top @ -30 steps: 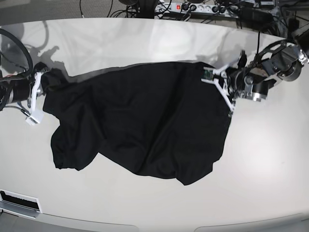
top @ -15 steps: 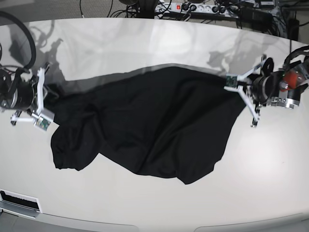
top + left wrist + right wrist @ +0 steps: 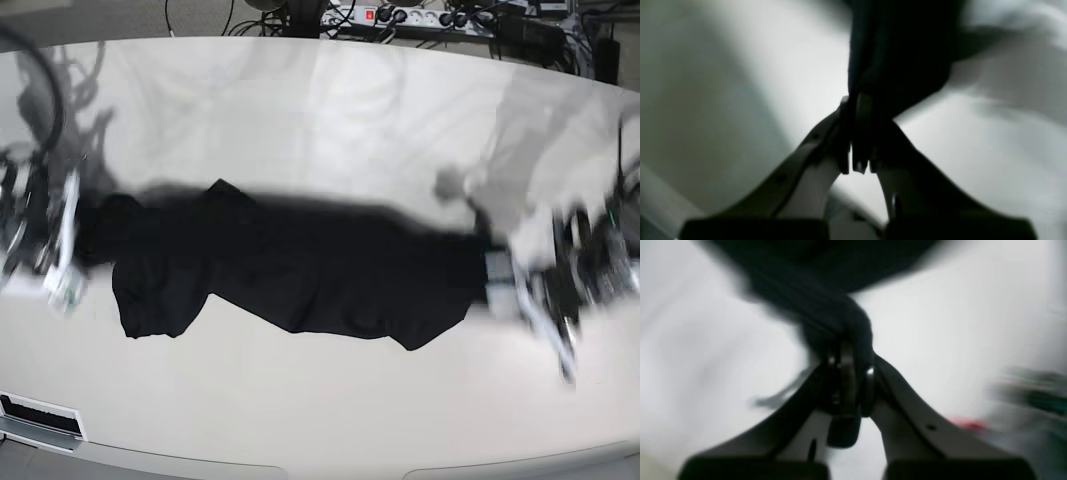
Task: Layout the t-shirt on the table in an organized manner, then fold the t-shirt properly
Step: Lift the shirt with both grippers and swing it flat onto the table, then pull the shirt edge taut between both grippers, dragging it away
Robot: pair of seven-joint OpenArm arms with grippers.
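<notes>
Both of my hands are clamped on the t-shirt [image 3: 300, 275]. Up close, my left hand [image 3: 857, 133] pinches a bunched wad of black cloth between its fingers [image 3: 863, 110], and my right hand [image 3: 848, 380] grips another gathered fold the same way. Farther out, the shirt runs as a long, dark, creased band between the two hands across the glossy off-white counter [image 3: 330, 120], its lower hem sagging in uneven lobes. Both arms look blurred. Beyond the counter's far edge lie a power strip [image 3: 400, 15] and tangled cables.
</notes>
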